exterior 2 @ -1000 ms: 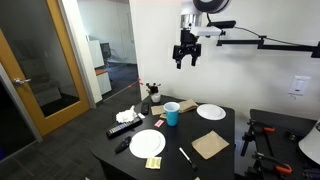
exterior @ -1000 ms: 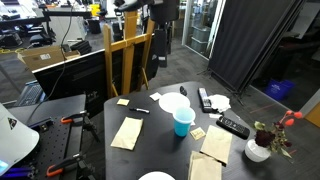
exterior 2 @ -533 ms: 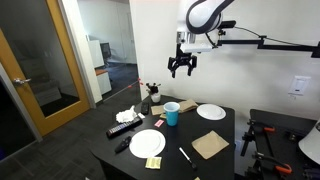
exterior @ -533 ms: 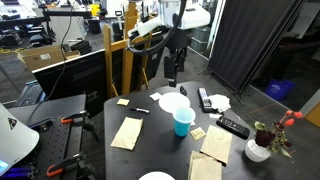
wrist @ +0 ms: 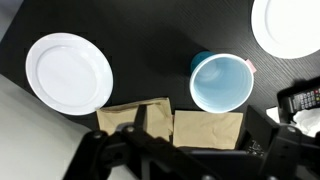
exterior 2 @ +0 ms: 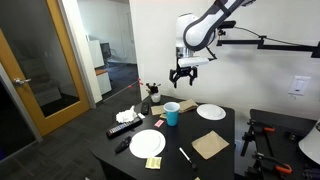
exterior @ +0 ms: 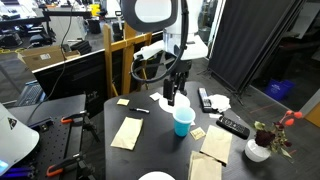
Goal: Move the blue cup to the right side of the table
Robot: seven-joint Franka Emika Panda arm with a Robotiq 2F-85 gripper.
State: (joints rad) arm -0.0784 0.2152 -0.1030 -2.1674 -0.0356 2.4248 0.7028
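Hovering over the dark, round-edged table, the black two-fingered gripper hangs with its jaws spread wide and nothing between them. The small light-blue plastic cup stands upright below, well clear of the fingers, near the middle of the table. A round white plate and a brown paper napkin lie just beside it.

From where I stand, the worry is the descent. If the arm comes down off-centre, a finger could catch the rim and tip such a light cup. Its tapered wall might also slip from a loose grip. Carried low, it could clip the black remote control.
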